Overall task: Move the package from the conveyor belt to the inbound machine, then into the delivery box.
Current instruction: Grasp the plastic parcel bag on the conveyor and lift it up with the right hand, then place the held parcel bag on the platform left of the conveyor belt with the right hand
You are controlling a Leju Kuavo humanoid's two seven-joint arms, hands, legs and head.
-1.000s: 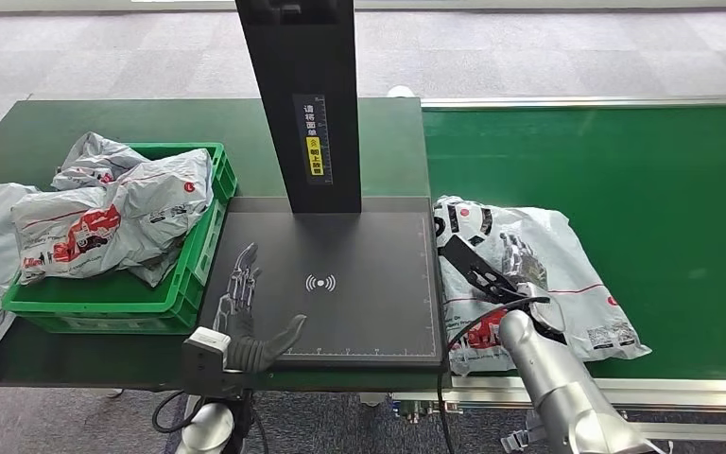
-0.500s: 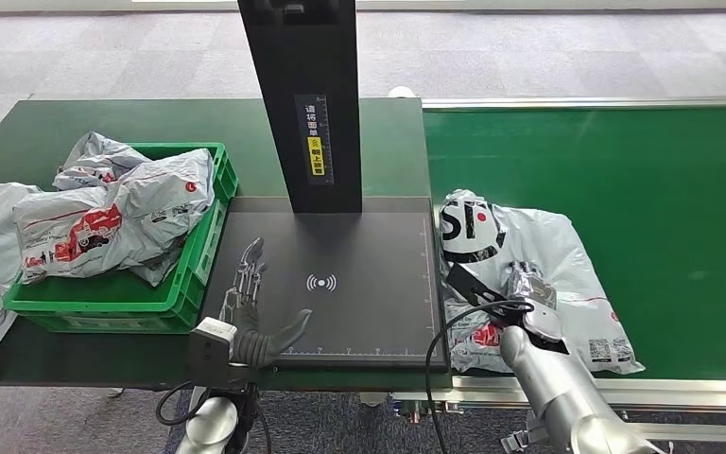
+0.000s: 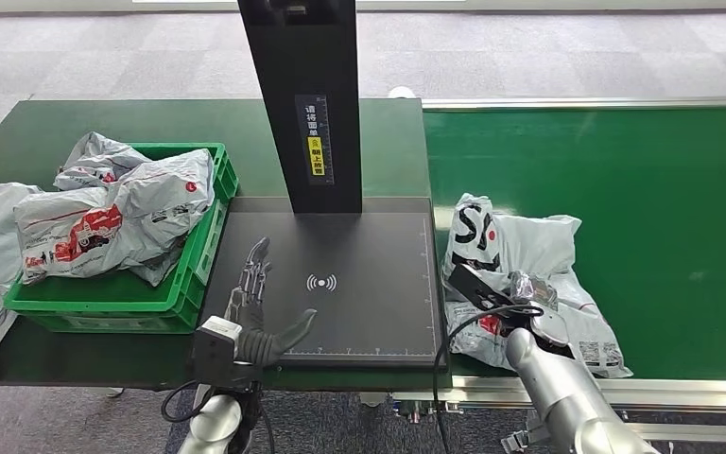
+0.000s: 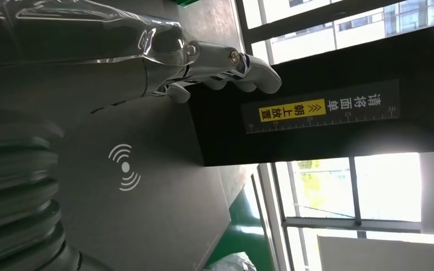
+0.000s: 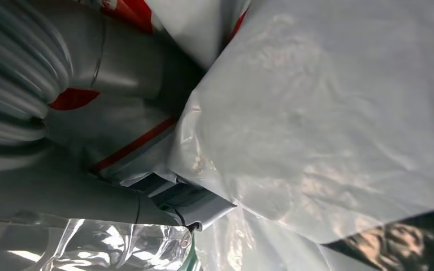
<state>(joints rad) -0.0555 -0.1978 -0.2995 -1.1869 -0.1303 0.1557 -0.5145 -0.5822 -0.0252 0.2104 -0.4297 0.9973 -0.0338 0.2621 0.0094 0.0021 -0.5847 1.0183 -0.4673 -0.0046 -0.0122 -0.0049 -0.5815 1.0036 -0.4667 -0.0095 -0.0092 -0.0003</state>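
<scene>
- On the green conveyor belt, the right hand grips the grey package, and the bag is bunched up around its fingers.
- To the left of that hand is the flat black inbound machine.
- The left hand hovers over the near left corner of the machine, fingers spread, holding nothing.
- Further left of it sits the green delivery box, with grey bags piled inside.

package hiding right hand fingers
</scene>
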